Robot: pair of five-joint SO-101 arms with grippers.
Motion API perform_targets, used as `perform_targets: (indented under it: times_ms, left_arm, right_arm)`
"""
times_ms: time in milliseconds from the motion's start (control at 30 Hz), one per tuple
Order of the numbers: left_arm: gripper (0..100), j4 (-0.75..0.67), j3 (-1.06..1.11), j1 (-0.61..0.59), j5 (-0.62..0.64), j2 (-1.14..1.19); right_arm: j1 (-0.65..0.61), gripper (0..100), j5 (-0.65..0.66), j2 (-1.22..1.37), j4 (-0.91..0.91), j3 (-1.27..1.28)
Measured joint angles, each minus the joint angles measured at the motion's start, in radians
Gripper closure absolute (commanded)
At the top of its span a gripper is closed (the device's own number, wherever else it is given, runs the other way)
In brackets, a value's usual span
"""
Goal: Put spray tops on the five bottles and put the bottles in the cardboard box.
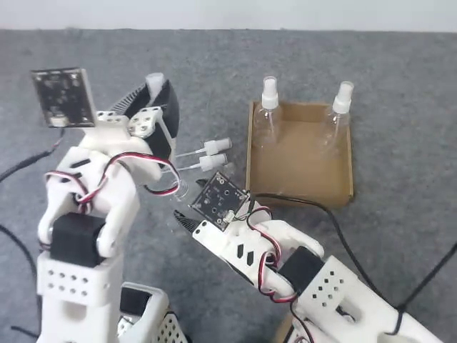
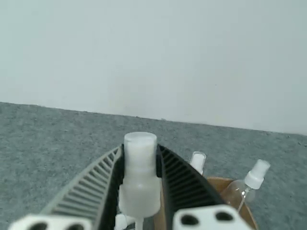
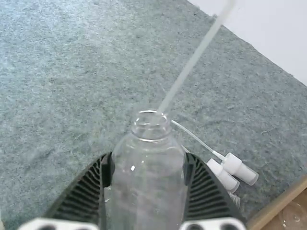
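Bottle, clear and uncapped, upright in the right pincer; both fingers pressed against its sides, open neck pointing up. Held low over the grey desk, near the cardboard box.

Left pincer raised above it, pinching a white spray top by its collar. The top's dip tube slants down to the bottle mouth. Tip looks to be at the rim or just inside; depth not clear.

Two bottles with tops on stand in the box's far corners. Two spare spray tops lie side by side on the desk between the arms and the box.

Step in hand, by my reading: capping a third bottle, at the tube-threading stage. Roughly two of five done.

Next move calls for:
- bringing the top down along the line of the tube so it feeds in without bending
- squaring the collar over the neck, since the tube now enters at an angle
- seating or twisting the top while the right pincer keeps the bottle from turning
- then carrying the bottle to a free spot in the box
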Motion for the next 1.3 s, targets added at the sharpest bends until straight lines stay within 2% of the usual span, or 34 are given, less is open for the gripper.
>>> perform_targets:
  times_ms: [200, 567, 833, 1033, 1167, 1300]
  left_arm:
    - [99, -0.009, -0.003, 0.002, 0.000, 0.000]
    - [99, 0.017, 0.020, 0.008, 0.000, 0.000]
    - [99, 0.126, 0.028, 0.012, 0.003, 0.000]
    - [99, 0.187, 0.044, 0.054, -0.138, -0.006]
    - [99, 0.192, 0.068, 0.089, -0.163, -0.060]
    - [89, 0.198, 0.103, 0.107, -0.170, -0.135]
  right_arm:
    - [0.000, 99.3, 0.000, 0.000, 0.058, 0.000]
    - [0.000, 99.3, -0.003, 0.000, 0.008, 0.002]
    - [0.083, 99.3, -0.187, -0.002, -0.150, 0.052]
    - [0.089, 99.3, -0.199, 0.000, -0.204, 0.089]
    - [0.094, 99.3, -0.199, 0.000, -0.210, 0.092]
    - [0.095, 99.3, -0.201, 0.000, -0.210, 0.092]
